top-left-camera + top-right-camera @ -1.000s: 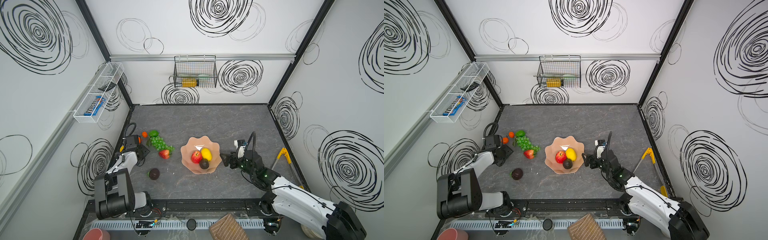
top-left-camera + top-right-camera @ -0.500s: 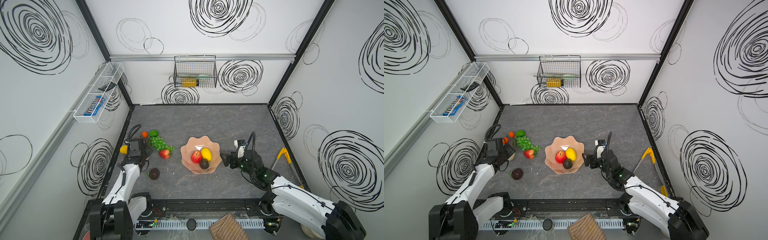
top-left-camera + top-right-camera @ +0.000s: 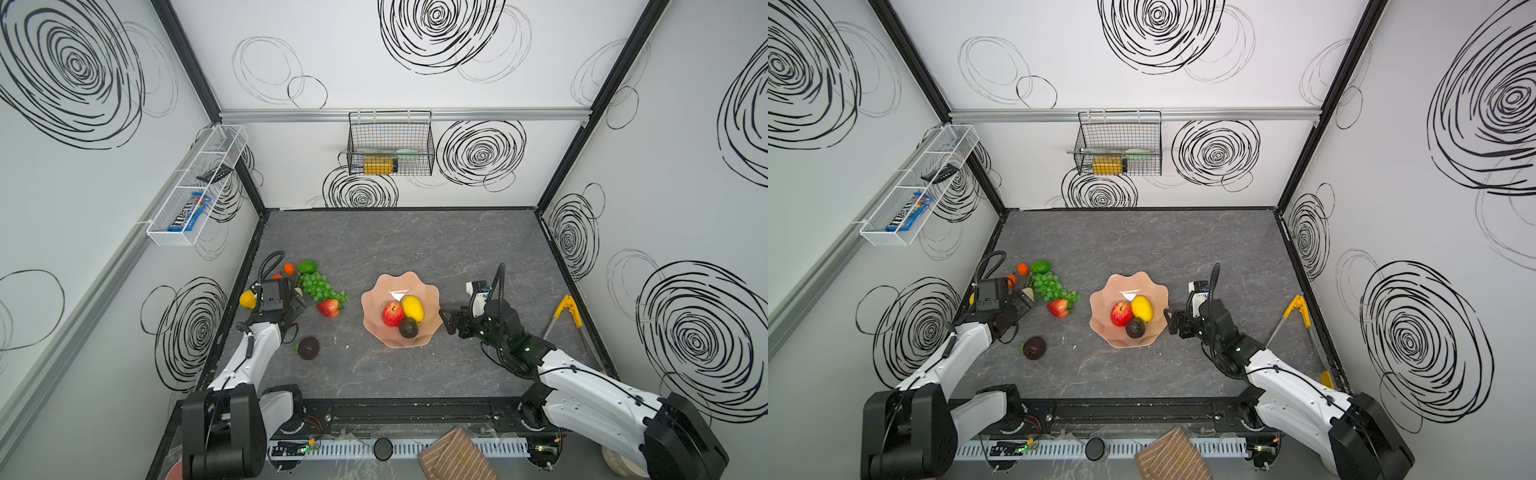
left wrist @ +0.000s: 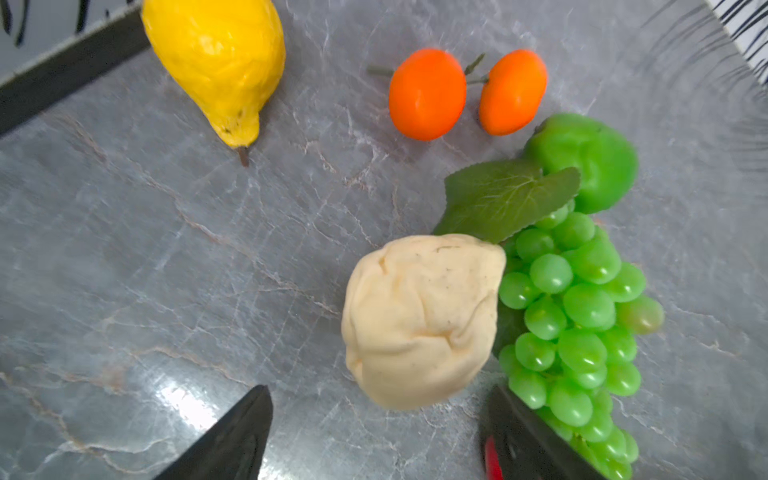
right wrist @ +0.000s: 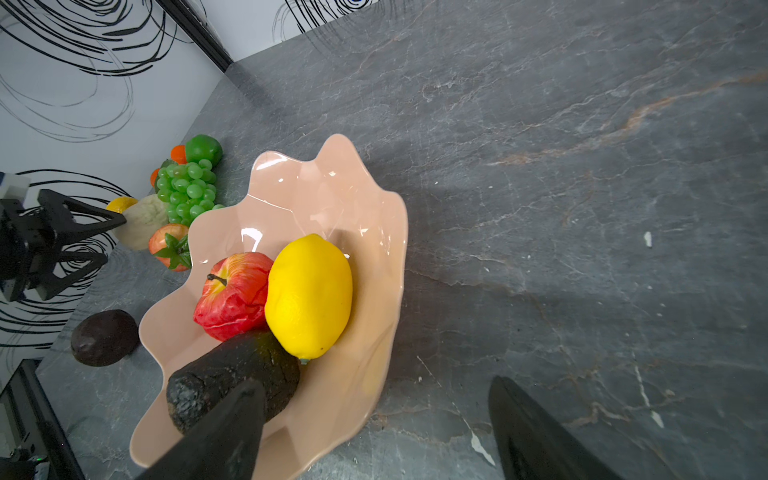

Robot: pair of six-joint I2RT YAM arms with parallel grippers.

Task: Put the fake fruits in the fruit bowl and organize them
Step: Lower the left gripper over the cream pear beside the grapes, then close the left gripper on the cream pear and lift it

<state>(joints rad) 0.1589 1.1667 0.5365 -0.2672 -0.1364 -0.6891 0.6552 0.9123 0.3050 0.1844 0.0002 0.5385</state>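
You have 3 of the fake fruits in the fruit bowl [image 3: 386, 284], which sits mid-table: the red apple [image 3: 392, 313], the lemon [image 3: 412, 308] and a dark fruit [image 3: 408, 328], bunched toward its near side.

8 are left out on the table, all well to the left of the bowl:
- the yellow pear [image 4: 216, 62], near the table's left edge
- the 2 oranges [image 4: 427, 94]
- the lime [image 4: 590, 162]
- the grape bunch [image 4: 573, 316]
- the beige fruit [image 4: 419, 320], touching the grapes
- the strawberry [image 3: 329, 308]
- a dark round fruit [image 3: 308, 347], on its own nearer the front

Your left gripper [image 4: 379, 392] has its jaws spread and holds nothing. The beige fruit sits right at its tips, so that looks like your next pick. Your right gripper [image 5: 377, 381] is also spread and empty, hanging at the bowl's right rim.

By my judgement you are under halfway, and the organizing is not yet done.
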